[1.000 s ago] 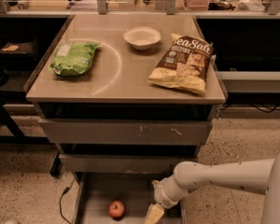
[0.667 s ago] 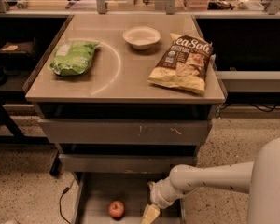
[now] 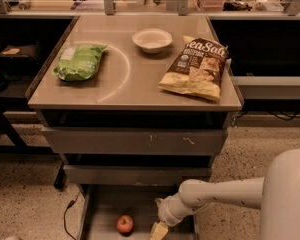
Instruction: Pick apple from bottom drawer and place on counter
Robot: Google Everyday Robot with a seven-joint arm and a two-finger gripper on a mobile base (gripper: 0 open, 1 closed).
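Now reaching for the apple, low in the frame.
Down at the bottom edge the gripper (image 3: 159, 230) sits inside the open bottom drawer (image 3: 105, 209), just right of the apple (image 3: 124, 224) and apart from it; it is open. Next it likely needs to shift left over the fruit. Above, the counter (image 3: 135, 79) waits, with bare space between a green bag (image 3: 79, 61) and a chip bag (image 3: 195, 68).

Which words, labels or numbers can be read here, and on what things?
"eaSal": large letters on the brown-and-yellow chip bag; its small print is blurred.
Label on the green bag: too blurred to read.
No text on the gripper, in the bottom drawer beside the apple.
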